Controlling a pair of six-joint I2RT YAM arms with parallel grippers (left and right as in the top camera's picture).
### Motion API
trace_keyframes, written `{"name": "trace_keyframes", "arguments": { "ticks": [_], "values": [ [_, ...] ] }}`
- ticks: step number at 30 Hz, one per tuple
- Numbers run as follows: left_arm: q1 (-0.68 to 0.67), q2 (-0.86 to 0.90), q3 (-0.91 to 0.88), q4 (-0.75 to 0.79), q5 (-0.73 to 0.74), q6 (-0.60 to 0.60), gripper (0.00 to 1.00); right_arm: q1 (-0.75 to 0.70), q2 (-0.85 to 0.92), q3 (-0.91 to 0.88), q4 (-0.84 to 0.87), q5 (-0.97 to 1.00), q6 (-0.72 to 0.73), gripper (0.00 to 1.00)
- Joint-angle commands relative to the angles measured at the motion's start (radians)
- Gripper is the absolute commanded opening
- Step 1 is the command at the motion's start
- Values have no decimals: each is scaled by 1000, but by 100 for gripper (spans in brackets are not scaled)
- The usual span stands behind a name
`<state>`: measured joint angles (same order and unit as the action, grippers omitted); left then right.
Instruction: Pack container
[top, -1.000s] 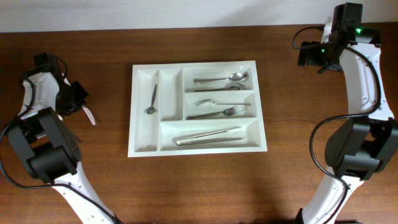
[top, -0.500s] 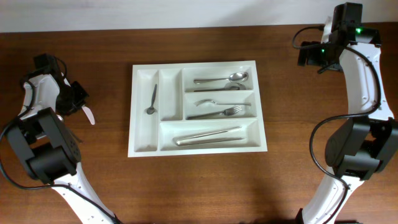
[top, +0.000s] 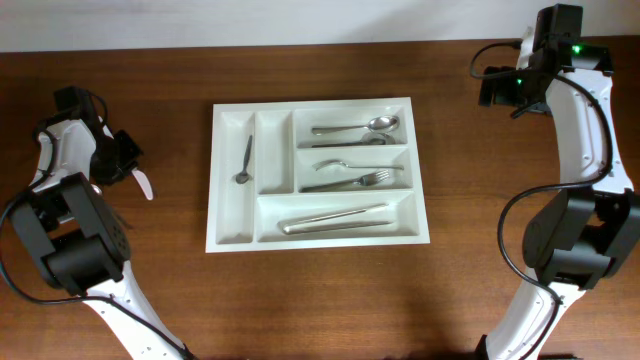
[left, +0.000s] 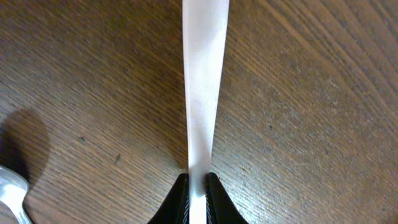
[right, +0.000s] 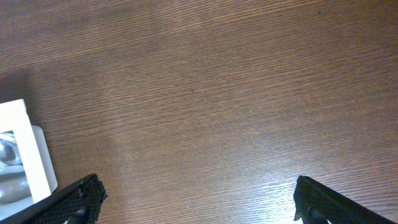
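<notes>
The container (top: 310, 104), a large white tray, lies mid-table; its corner shows in the right wrist view (right: 25, 143). It holds a small spoon (top: 244, 160) in a narrow compartment, plus spoons (top: 355, 130), forks (top: 350, 175) and knives (top: 335, 218) in the long ones. My left gripper (top: 128, 170) hangs at the far left of the table, well apart from the tray. It is shut (left: 198, 182) on a thin white utensil (left: 204, 81) (top: 145, 185), whose tip pokes out towards the tray. My right gripper (top: 497, 90) stands open (right: 198, 186) over bare wood, to the right of the tray.
The brown wooden table (top: 320, 300) runs to a pale wall at the back. A shiny silver spoon (left: 9, 193) sits at the lower left edge of the left wrist view. Both arm bases stand near the front corners.
</notes>
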<state>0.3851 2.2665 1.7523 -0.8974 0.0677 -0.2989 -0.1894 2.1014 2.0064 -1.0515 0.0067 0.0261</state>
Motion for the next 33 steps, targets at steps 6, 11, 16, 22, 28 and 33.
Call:
{"name": "trace_keyframes", "arguments": {
  "ticks": [6,11,16,22,28,33],
  "values": [
    [-5,90,-48,-31,15,8,2,-2,-17,-2,0,2,9,99],
    [-5,90,-26,-32,15,8,2,-2,-17,-2,0,2,9,99],
    [-5,89,26,-45,15,9,2,-2,-17,-2,0,2,9,99],
    [-5,89,107,-82,15,9,2,-2,-17,-2,0,1,9,99],
    [-6,89,161,-100,15,10,2,-2,-17,-2,0,2,9,99],
    [-6,89,162,-100,15,12,2,-2,-17,-2,0,2,9,99]
  ]
}}
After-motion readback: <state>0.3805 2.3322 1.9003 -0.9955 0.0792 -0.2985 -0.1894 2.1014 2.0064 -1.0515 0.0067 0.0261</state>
